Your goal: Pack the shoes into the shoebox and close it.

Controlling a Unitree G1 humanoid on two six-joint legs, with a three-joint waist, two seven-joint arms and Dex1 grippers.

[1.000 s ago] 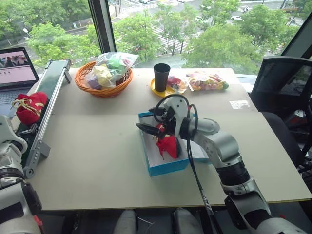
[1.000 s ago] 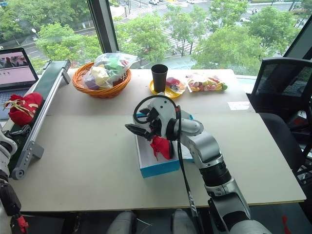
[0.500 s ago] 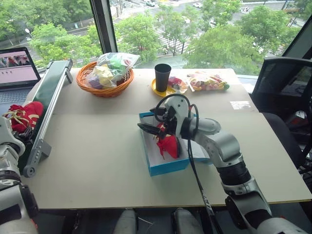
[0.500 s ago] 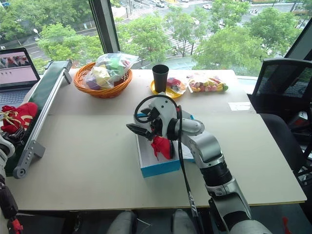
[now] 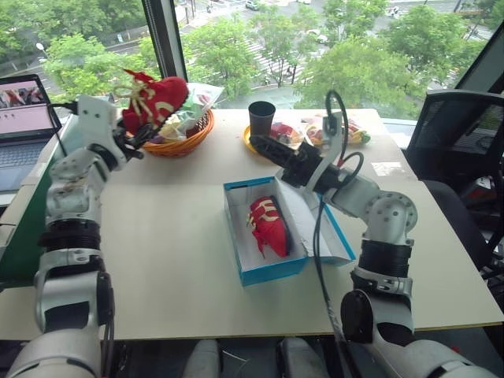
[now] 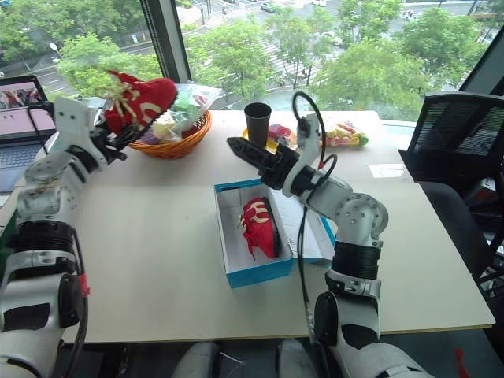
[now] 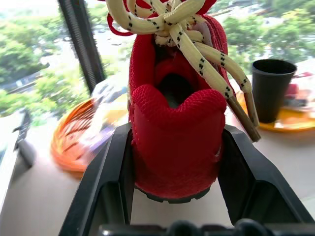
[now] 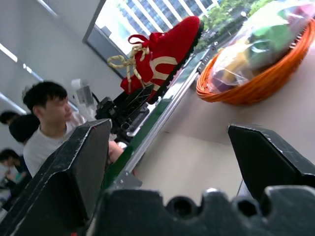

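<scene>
The blue shoebox (image 5: 272,272) stands open at the table's middle, its lid (image 5: 335,236) folded out to the right. One red shoe (image 5: 268,227) with yellow trim lies inside on the white bottom. The other red shoe (image 5: 155,98) hangs in the air by the basket at the back left, heel clamped between the fingers (image 7: 110,182) of my left gripper (image 5: 143,126), which is shut on it. My right gripper (image 5: 260,146) hovers open above the table just behind the box, pointing left, nothing between its fingers (image 8: 81,162).
An orange basket (image 5: 169,140) with a clear bag sits at the back left. A black cup (image 5: 261,120) on a yellow plate and bags of sweets (image 5: 339,130) line the far edge. A laptop (image 5: 27,106), a green conveyor (image 5: 16,228) and people (image 8: 44,123) are left; a black chair (image 5: 457,134) is right.
My left gripper closed on the shoe at the conveyor and swung it up and right toward the basket. My right gripper left the other shoe in the box and rose behind it.
</scene>
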